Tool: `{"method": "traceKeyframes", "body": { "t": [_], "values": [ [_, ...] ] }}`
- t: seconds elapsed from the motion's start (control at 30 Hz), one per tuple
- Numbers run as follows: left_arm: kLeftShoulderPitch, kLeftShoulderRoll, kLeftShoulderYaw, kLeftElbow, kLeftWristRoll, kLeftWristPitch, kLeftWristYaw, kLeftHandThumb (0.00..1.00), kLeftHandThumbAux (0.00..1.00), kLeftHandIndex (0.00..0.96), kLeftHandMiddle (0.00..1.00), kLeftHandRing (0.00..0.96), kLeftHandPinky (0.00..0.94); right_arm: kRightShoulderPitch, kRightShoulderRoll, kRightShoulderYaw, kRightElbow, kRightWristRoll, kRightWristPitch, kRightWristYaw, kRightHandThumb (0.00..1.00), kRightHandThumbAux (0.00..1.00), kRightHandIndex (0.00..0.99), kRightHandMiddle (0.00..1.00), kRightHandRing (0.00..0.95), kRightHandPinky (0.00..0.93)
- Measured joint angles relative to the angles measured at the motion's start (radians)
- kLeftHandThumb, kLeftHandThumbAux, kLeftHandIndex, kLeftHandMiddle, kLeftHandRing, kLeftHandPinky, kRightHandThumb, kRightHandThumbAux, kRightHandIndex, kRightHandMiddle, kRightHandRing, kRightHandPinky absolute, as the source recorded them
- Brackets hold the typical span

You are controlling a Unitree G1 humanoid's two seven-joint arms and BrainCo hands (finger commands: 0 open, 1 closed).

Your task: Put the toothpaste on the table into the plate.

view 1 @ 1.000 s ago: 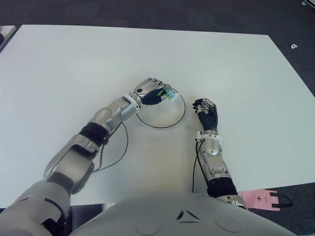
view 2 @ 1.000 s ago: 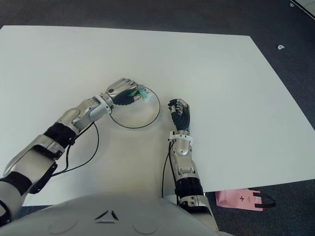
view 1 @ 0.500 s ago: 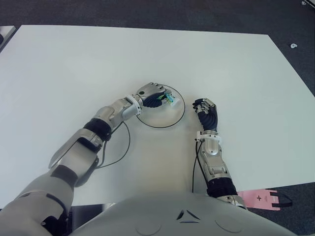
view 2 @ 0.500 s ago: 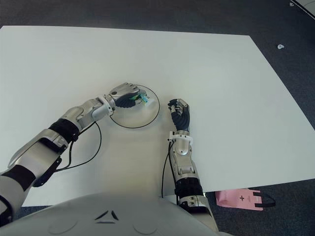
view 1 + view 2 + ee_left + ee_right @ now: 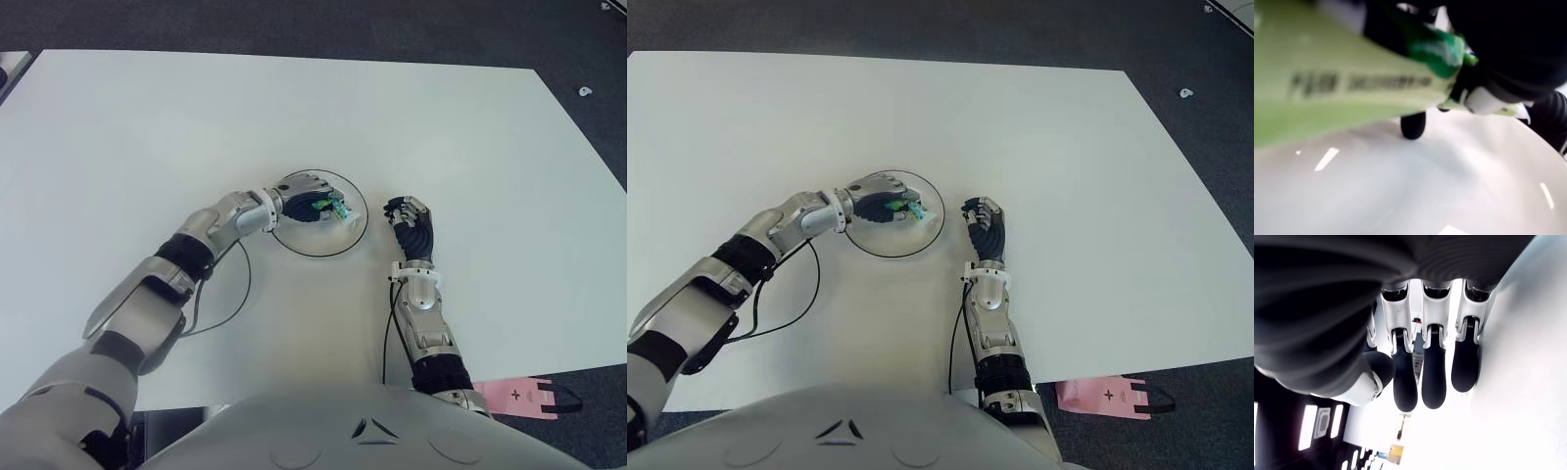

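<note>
the right hand (image 5: 409, 223) showed nearest, on the white table (image 5: 147, 137) just to the right of the plate (image 5: 350, 231), its dark ribbed fingers (image 5: 1433, 374) curled loosely and holding nothing. farther out, the left hand (image 5: 302, 194) reached over the plate with its fingers clamped on the toothpaste (image 5: 332, 208). the tube's green-and-white end stuck out past the fingertips toward the plate's right side, low above the plate's floor; whether it touched the plate could not be told. in the left wrist view the pale green tube body (image 5: 1342, 93) ran through the grip, with a dark fingertip (image 5: 1413, 125) below it and the glossy plate bottom (image 5: 1415, 196) close underneath.

compared with a second earlier, the left hand had dropped from the plate's far rim down into its middle, bringing the tube with it, while the right hand had stayed where it was.

the plate was round, white and shallow with a thin dark rim. the table was flat and matte. a pink bag (image 5: 524, 397) lay on the dark floor past the table's near edge.
</note>
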Motion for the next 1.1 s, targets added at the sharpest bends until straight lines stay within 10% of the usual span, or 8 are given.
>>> {"method": "traceKeyframes", "body": {
  "t": [0.27, 1.1],
  "values": [
    [0.001, 0.024, -0.005, 0.006, 0.029, -0.041, 0.061, 0.471, 0.304, 0.003, 0.008, 0.017, 0.096, 0.0, 0.0, -0.002, 0.0, 0.003, 0.0, 0.001, 0.709, 0.73, 0.425, 0.495, 0.484, 0.476],
    [0.049, 0.04, 0.014, 0.027, 0.081, -0.077, 0.243, 0.408, 0.268, 0.0, 0.0, 0.0, 0.077, 0.0, 0.001, -0.004, 0.0, 0.006, 0.0, 0.001, 0.708, 0.729, 0.426, 0.5, 0.481, 0.482]
  ]
}}
